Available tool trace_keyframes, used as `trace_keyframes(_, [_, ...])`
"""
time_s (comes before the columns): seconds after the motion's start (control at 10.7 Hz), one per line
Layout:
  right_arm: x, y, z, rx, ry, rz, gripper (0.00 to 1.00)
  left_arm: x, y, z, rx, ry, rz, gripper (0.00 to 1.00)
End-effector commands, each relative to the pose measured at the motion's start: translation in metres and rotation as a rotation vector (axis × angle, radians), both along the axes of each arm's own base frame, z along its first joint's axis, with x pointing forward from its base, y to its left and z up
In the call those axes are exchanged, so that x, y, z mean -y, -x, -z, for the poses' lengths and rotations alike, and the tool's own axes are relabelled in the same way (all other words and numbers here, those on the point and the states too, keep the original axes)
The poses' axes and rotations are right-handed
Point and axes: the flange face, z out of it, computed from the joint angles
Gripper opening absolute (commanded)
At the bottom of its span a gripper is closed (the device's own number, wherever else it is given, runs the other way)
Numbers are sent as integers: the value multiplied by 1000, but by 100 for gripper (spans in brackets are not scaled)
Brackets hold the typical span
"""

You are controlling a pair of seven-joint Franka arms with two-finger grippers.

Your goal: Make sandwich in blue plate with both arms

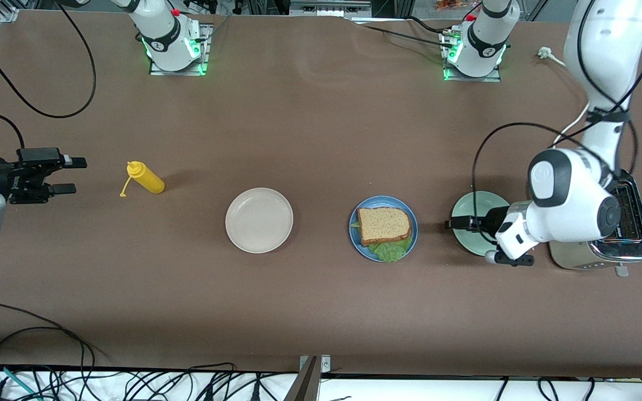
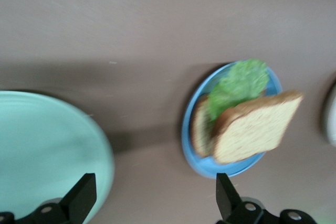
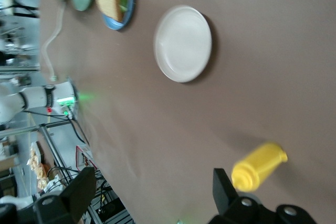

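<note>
The sandwich (image 1: 384,224) lies on the blue plate (image 1: 382,200): a brown bread slice on top, with ruffled green lettuce (image 1: 390,250) poking out of its nearer edge. The left wrist view shows the blue plate (image 2: 220,169), the top slice (image 2: 254,127), a lower slice under it and the lettuce (image 2: 239,85) between. My left gripper (image 1: 455,224) hangs open and empty over the mint-green plate (image 1: 480,203), beside the blue plate; its fingers (image 2: 86,190) stand wide apart. My right gripper (image 1: 74,176) waits open and empty at the right arm's end of the table.
A cream-white plate (image 1: 259,220) sits beside the blue plate toward the right arm's end. A yellow mustard bottle (image 1: 145,178) stands upright close to the right gripper. A silver toaster (image 1: 630,223) stands at the left arm's end, under that arm.
</note>
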Motion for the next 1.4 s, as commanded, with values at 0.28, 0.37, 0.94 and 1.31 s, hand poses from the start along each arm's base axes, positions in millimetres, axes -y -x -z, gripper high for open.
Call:
trace_keyframes(0.28, [-63, 18, -40, -96, 644, 31, 100, -40, 40, -135, 186, -210, 82, 100])
trace_keyframes(0.37, [-71, 17, -43, -86, 707, 30, 100, -46, 48, -177, 253, -221, 68, 100])
trace_keyframes(0.94, [-102, 18, -61, 42, 884, -16, 92, -88, 127, -291, 228, -369, 68, 100])
trace_keyframes(1.31, [-102, 40, -46, 171, 889, -17, 94, -105, 151, -353, 98, -481, -98, 100])
